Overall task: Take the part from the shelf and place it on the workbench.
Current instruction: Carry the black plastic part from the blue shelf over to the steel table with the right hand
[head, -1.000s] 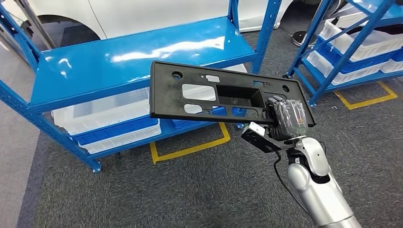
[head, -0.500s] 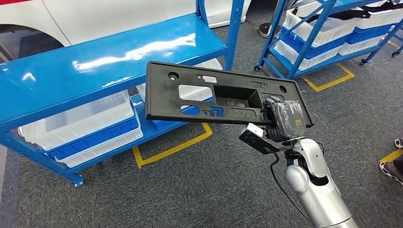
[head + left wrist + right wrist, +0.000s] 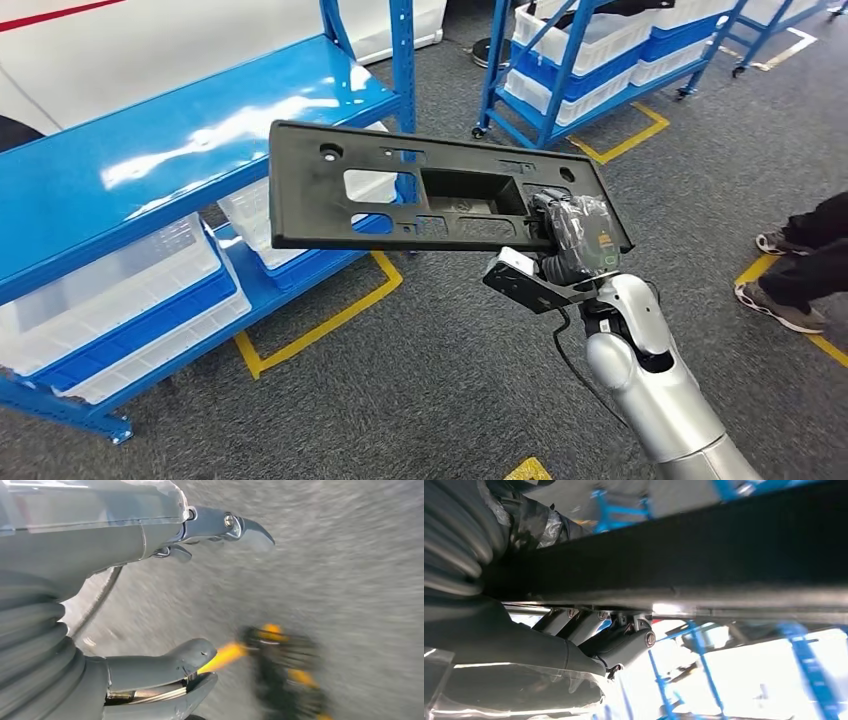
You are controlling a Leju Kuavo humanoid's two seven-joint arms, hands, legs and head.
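Observation:
A long black plastic part (image 3: 420, 190) with several cut-outs is held level in the air in front of me, in the head view. My right hand (image 3: 575, 235) grips its right end, fingers wrapped over the edge. The right wrist view shows the part (image 3: 704, 560) close up as a dark bar with my right hand (image 3: 574, 640) clamped under it. My left hand (image 3: 165, 630) hangs over blurred grey carpet, fingers apart, nothing in it. The blue shelf (image 3: 150, 140) stands behind and to the left of the part.
White bins (image 3: 130, 300) sit on the shelf's lower level. A second blue rack (image 3: 590, 50) with white bins stands at the back right. Yellow floor tape (image 3: 320, 320) marks the carpet. A person's legs and shoes (image 3: 800, 270) are at the right edge.
The whole view has swung to the right: the shelf has slid left, the second rack has come nearer the middle, and a person's legs have come in. The part stays in my right hand.

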